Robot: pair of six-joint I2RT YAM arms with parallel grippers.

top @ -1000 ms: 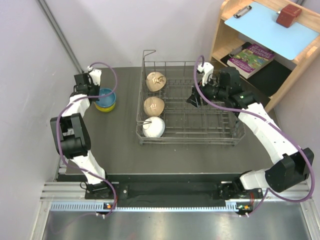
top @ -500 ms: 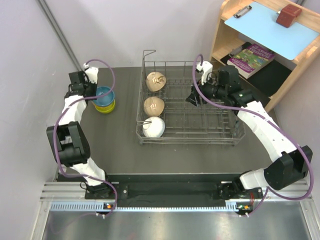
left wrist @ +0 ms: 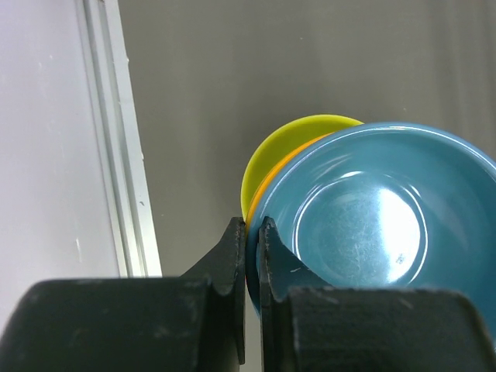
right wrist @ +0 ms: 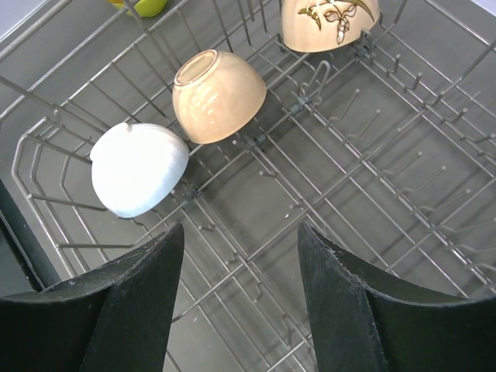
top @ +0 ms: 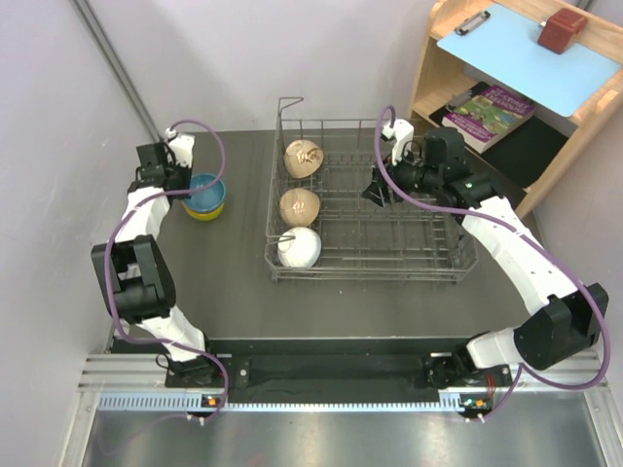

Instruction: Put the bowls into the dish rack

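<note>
Left gripper [left wrist: 249,229]: pressed together on the rim of the blue bowl [left wrist: 380,225], one finger inside and one outside, well left of the dish rack [top: 389,229].
Blue bowl: upright, on top of a stack on the table [top: 234,292], left of the dish rack's far left corner and set off-centre from the two bowls below.
Orange bowl [left wrist: 266,184]: only a thin sliver of rim showing under the blue bowl.
Yellow-green bowl [left wrist: 287,143]: bottom of the stack, with its rim poking out past the other two.
Right gripper [right wrist: 240,232]: spread wide and holding nothing, hanging over the dish rack's middle.
White bowl [right wrist: 139,169]: dish rack's left column, nearest slot, tipped on its side among the prongs.
Plain beige bowl [right wrist: 218,94]: same column, middle slot, tipped with its base showing.
Patterned beige bowl [right wrist: 325,19]: same column, far slot.
</note>
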